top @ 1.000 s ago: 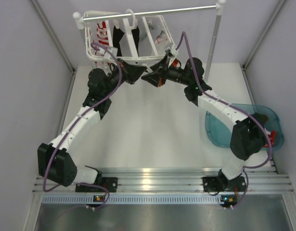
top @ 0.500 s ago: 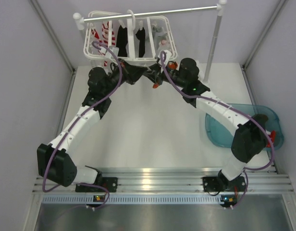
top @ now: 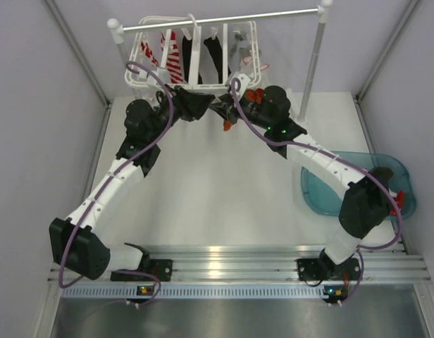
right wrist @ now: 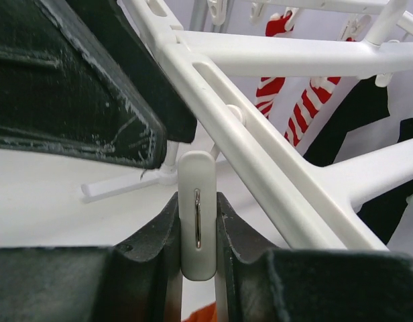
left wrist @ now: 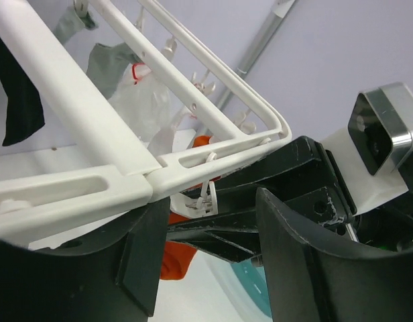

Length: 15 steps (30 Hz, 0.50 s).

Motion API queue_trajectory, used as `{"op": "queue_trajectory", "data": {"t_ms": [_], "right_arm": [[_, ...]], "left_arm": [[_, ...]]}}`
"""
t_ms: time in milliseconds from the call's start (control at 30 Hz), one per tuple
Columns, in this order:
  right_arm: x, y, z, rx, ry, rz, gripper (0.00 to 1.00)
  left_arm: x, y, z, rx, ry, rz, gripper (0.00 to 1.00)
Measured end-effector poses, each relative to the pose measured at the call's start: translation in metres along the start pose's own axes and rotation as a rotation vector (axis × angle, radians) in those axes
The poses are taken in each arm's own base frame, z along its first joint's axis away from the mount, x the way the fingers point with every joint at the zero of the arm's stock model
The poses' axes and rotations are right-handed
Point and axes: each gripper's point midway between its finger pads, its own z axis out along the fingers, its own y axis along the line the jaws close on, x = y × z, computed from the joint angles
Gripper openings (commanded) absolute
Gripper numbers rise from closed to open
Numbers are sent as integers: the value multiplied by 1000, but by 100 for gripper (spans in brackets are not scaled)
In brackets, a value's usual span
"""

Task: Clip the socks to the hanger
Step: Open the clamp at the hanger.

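The white plastic hanger (top: 194,67) is hanging tilted from its top hook. Two red-and-white striped socks (top: 171,62), two black socks (top: 187,56) and a grey sock (left wrist: 107,64) are dangling beneath its crossbars. An orange sock (left wrist: 178,258) is hanging just under its near edge, below a white clip (right wrist: 197,231).

From the left wrist you see only a scrap of the orange sock (left wrist: 174,261); a black finger (left wrist: 136,268) and the hanger (left wrist: 79,97) cover the rest. Its lower end hangs in view below the clip between the right fingers (right wrist: 126,282).
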Motion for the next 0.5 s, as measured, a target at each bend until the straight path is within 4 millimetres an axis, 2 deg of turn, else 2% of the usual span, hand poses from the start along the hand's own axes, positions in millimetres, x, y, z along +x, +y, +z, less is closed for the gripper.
{"op": "queue_trajectory", "data": {"t_ms": [167,500], "right_arm": [[-2,0,0,4,-6,23,0],[-5,2,-1,5,-12,70,0]], "left_arm": [[-11,1,-5,-38,-37,-5,60],[-2,8,-4,-67,-7,-48,59]]}}
